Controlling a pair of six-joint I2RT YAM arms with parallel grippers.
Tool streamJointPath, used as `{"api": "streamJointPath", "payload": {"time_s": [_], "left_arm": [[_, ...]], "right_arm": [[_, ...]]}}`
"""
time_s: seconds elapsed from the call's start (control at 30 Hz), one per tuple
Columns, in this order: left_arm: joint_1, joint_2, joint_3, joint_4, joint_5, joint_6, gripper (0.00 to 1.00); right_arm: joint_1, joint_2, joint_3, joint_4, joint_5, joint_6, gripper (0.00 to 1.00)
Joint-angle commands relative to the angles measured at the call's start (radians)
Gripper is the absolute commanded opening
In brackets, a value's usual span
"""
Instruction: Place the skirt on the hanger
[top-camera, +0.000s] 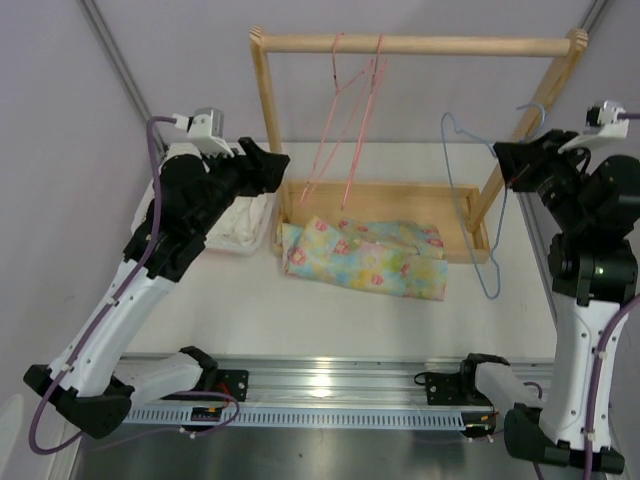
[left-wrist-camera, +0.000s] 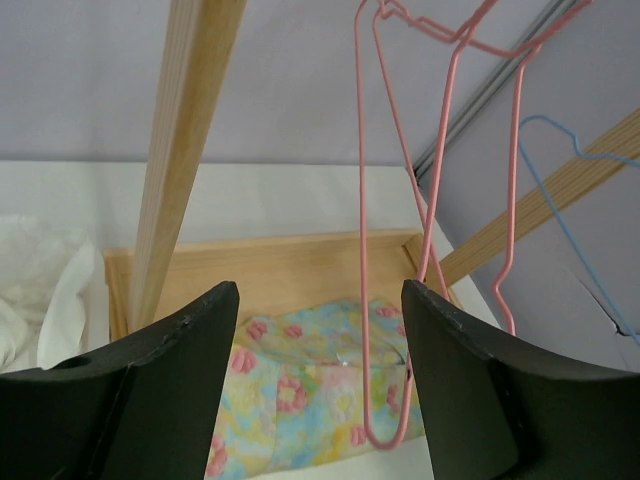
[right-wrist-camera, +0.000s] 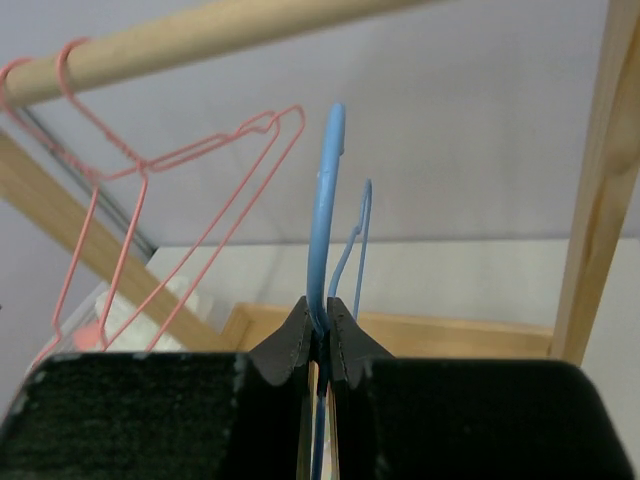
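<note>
**A:** Where's the pastel patchwork cloth skirt with pink flowers (top-camera: 365, 258)?

**B:** On the white bench (top-camera: 300, 310). It's bunched over the front rail of the wooden rack's base, and its long axis runs left to right.

**A:** And the thin light-blue wire hanger (top-camera: 490, 290)?

**B:** It's off the rack. The right gripper (top-camera: 508, 160) is clamped on it, and its wrist view shows the fingers pinched on the blue wire with the hook rising above them. The body dangles, its lowest corner just beside the skirt's right end. I can't tell whether wire and cloth touch.

**A:** The left gripper (top-camera: 275, 165)?

**B:** Its jaws are spread with nothing between them. It's up by the rack's left post, above the skirt's left end. Its wrist camera looks down between the fingers at the flowered cloth (left-wrist-camera: 300, 400), which is below it and ahead.

**A:** So what does the next move depend on?

**B:** I'd say the free left arm is nearer the cloth and should do the lifting. The skirt lies left of the hanger and lower, so one has to travel sideways to meet the other.

**A:** Any risks?

**B:** Two pink wire hangers (top-camera: 350, 130) hang from the top rod over the skirt's middle, near the left arm's likely path.
</note>
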Motion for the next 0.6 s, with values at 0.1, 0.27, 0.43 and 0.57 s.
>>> {"api": "streamJointPath", "payload": {"time_s": [0.1,0.27,0.43,0.57], "left_arm": [[0.017,-0.168,-0.132,-0.075,-0.039,-0.077,0.7],[0.017,-0.278,-0.36,-0.074,-0.021,-0.178,0.67],[0.017,-0.223,-0.527,0.059,0.081,-0.215,0.6],[0.017,-0.09,-0.564,0.138,0.084,-0.211,0.61]], "right_arm": [[0.016,-0.206,-0.268,-0.068,-0.17,0.095,0.0],[0.047,-0.3,-0.496,-0.026,-0.24,0.151,0.0],[0.11,-0.295,-0.558,0.002,-0.245,0.173,0.0],[0.11,-0.259,-0.56,0.003,-0.303,0.207,0.0]]}}
